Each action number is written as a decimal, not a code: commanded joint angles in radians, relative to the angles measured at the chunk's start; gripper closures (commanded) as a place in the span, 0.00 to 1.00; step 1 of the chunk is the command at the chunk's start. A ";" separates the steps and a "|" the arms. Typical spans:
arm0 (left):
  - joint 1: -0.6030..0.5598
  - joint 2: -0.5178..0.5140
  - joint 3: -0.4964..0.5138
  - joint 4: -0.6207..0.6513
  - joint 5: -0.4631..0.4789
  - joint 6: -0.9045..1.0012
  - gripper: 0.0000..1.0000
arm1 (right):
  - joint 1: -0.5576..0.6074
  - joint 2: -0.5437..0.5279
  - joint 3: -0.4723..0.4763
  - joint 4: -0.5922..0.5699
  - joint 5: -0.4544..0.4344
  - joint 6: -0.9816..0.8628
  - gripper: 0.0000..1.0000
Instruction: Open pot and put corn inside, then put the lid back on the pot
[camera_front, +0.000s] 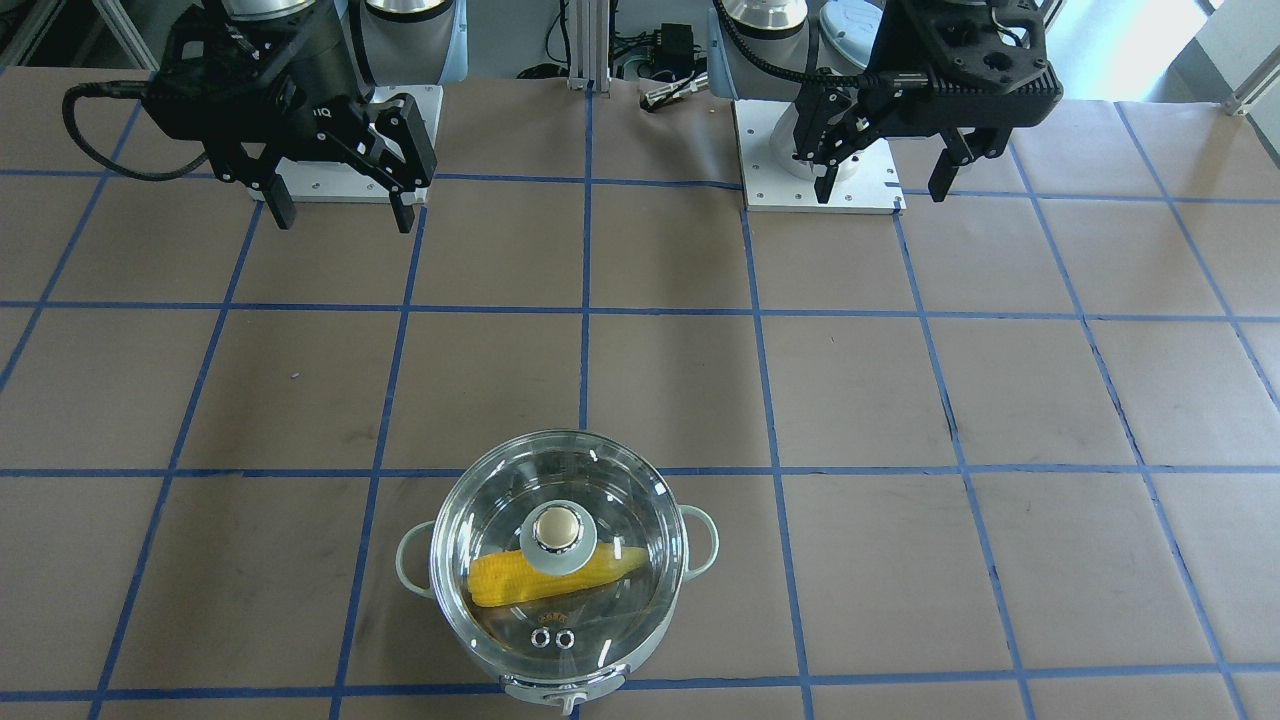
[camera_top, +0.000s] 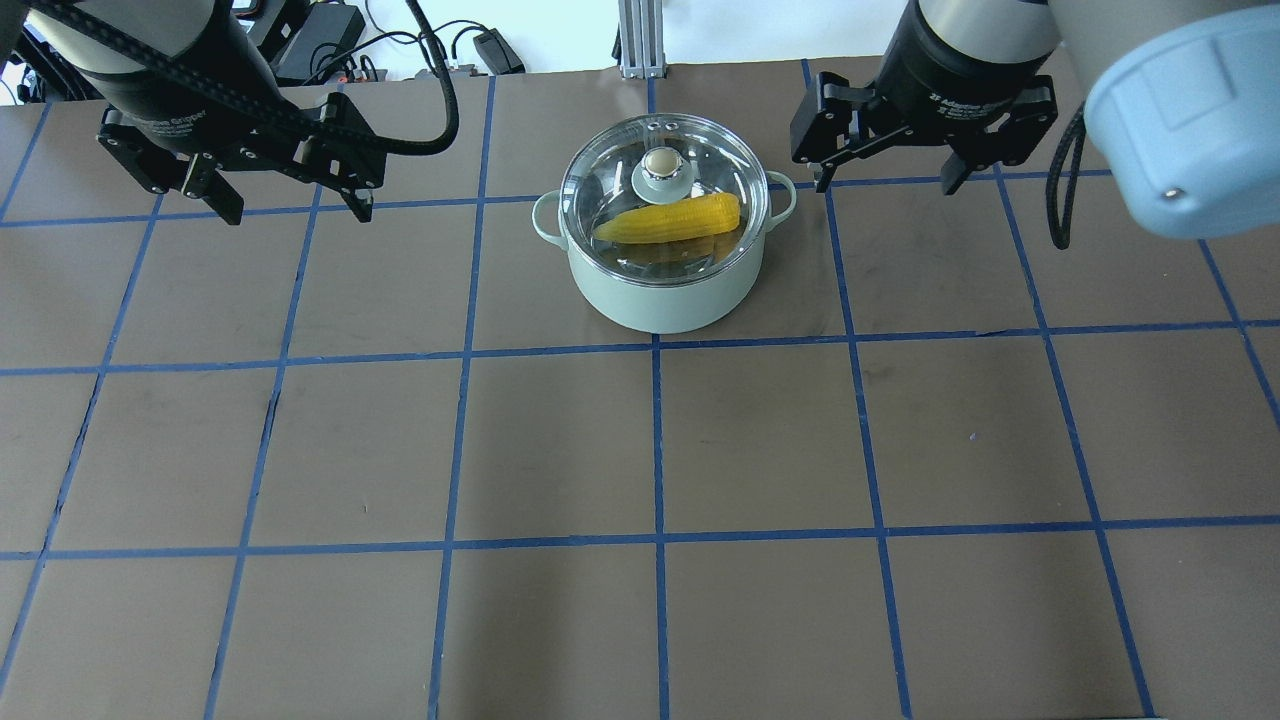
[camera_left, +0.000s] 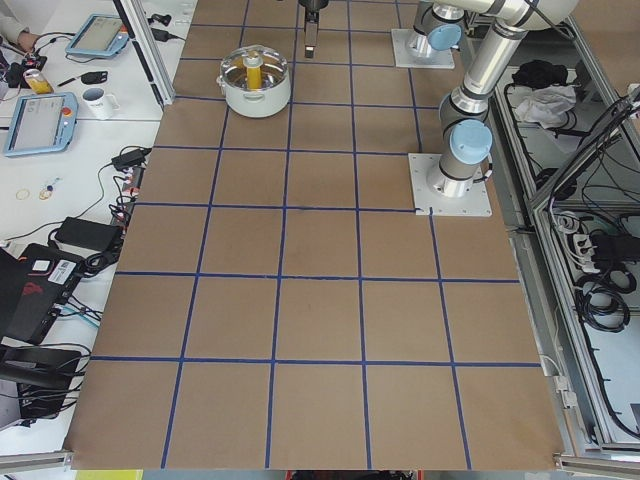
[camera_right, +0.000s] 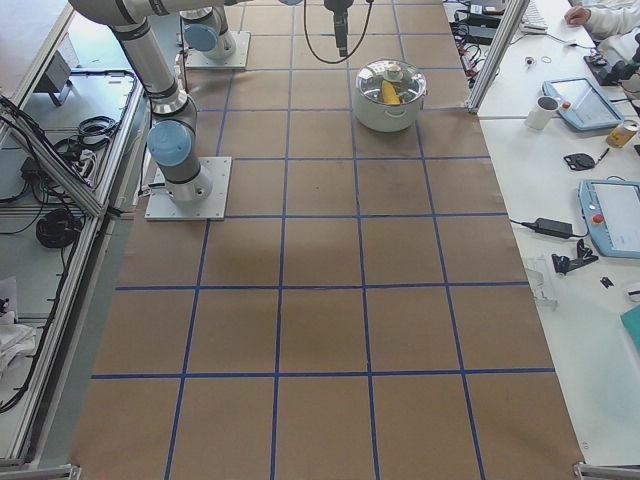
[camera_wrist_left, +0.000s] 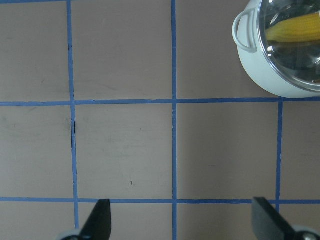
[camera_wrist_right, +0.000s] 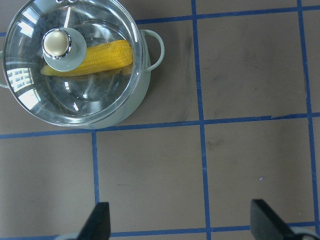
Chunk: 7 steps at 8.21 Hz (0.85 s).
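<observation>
The mint-green pot (camera_top: 660, 295) stands at the far middle of the table with the clear glass lid (camera_top: 600, 180) seated on it. The yellow corn (camera_top: 670, 218) lies inside, seen through the glass. In the front-facing view the corn (camera_front: 520, 578) lies under the lid (camera_front: 600, 480). My left gripper (camera_top: 298, 205) is open and empty, raised well to the pot's left. My right gripper (camera_top: 885, 180) is open and empty, raised just right of the pot. The right wrist view shows the lid (camera_wrist_right: 95, 95) and the corn (camera_wrist_right: 105, 55). The left wrist view shows the pot's wall (camera_wrist_left: 270, 80).
Brown paper with a blue tape grid covers the table. The arms' white base plates (camera_front: 820, 150) (camera_front: 340, 185) sit at the robot's side. Side benches hold tablets (camera_right: 610, 215) and a mug (camera_right: 545, 112), beyond the table edge near the pot.
</observation>
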 joint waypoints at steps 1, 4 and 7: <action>0.000 0.000 0.000 0.000 0.000 0.000 0.00 | -0.004 -0.023 0.006 0.019 -0.002 -0.002 0.00; 0.000 0.000 0.000 0.000 0.000 0.000 0.00 | -0.004 -0.035 0.006 0.055 -0.021 -0.002 0.00; 0.000 0.000 0.000 0.000 0.000 0.000 0.00 | -0.004 -0.035 0.006 0.055 -0.021 -0.002 0.00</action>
